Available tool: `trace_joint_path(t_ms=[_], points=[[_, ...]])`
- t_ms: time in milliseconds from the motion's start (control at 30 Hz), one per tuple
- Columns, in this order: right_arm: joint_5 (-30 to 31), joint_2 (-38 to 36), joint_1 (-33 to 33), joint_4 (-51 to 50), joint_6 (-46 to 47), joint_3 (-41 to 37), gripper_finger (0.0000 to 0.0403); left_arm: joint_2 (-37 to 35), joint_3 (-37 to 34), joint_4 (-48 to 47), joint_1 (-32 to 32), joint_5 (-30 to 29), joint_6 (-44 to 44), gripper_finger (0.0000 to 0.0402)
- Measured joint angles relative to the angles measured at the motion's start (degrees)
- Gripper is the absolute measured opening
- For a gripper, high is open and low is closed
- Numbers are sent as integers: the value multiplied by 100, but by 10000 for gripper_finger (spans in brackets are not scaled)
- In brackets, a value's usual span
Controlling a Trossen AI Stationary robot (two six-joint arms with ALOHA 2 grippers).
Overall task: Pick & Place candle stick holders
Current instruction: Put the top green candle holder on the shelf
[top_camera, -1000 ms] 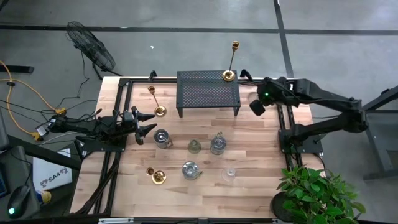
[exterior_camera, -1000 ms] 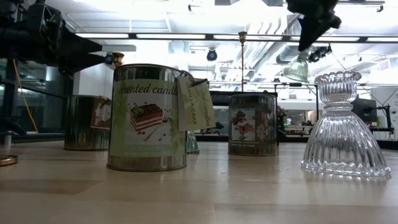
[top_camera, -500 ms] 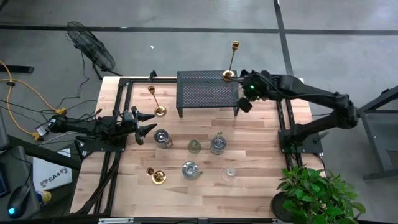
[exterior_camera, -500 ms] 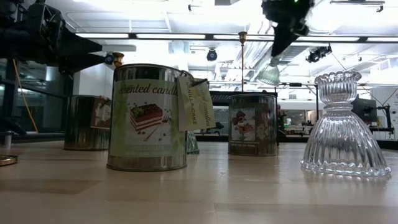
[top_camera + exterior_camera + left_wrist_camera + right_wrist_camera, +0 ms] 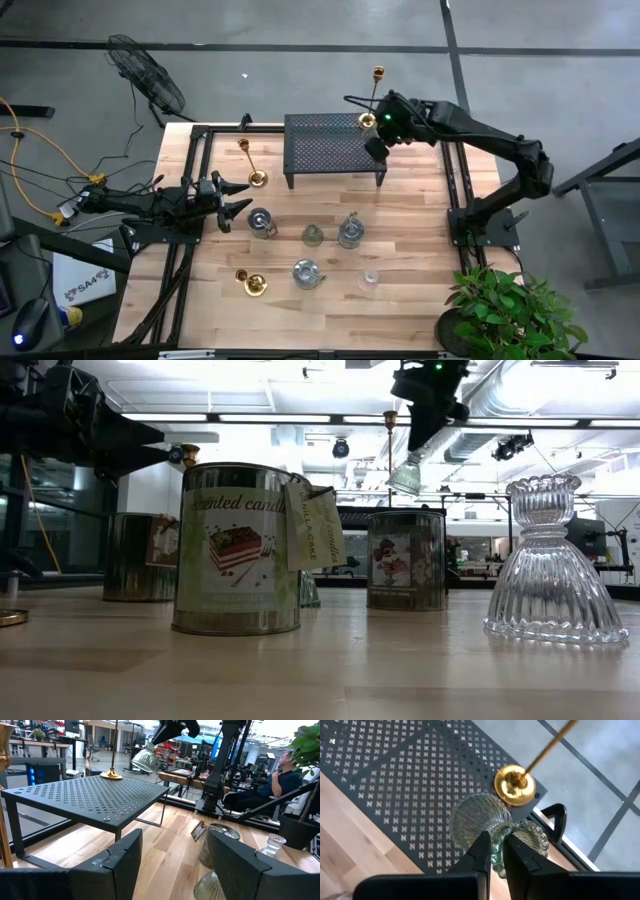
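My right gripper [image 5: 378, 143] hangs over the right end of the black mesh stand [image 5: 330, 148], shut on a clear glass candle stick holder [image 5: 479, 824], also in the low view [image 5: 405, 475]. A tall gold holder [image 5: 369, 120] stands by its round base on the stand's far right corner, close beside the glass one. A second gold holder [image 5: 256, 177] stands on the table left of the stand, and a third [image 5: 253, 284] near the front. More clear glass holders [image 5: 368, 282] [image 5: 313, 235] stand on the table. My left gripper [image 5: 236, 200] waits open at the table's left. My right gripper pinches the glass holder at its narrow neck [image 5: 497, 849], between the ribbed flared foot and the beaded rim [image 5: 532, 838]. The fingers [image 5: 480, 855] slant down from above. The holder hangs tilted below them, foot downward, lifted clear above the mesh stand.
Three candle tins [image 5: 260, 222] [image 5: 349, 232] [image 5: 305, 272] stand mid-table among the glass holders. A potted plant [image 5: 510, 315] sits at the near right corner. Bare wood lies between the stand and the tins. A seated person [image 5: 282, 775] is beyond the table.
My right gripper has carried the glass holder toward the table's left along the far side, from past the stand's right end to above that end. It stays shut on the holder, which stays lifted clear.
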Motion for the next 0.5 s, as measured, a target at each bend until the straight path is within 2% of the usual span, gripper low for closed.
trace_joint_path(t_ms=[233,500], points=[[-1,526,-41,-408,38,474,22,0,2,0,2,0,-2,218],[-21,812,-200,-414,1,572,22,2,0,0,0,0,0,218]])
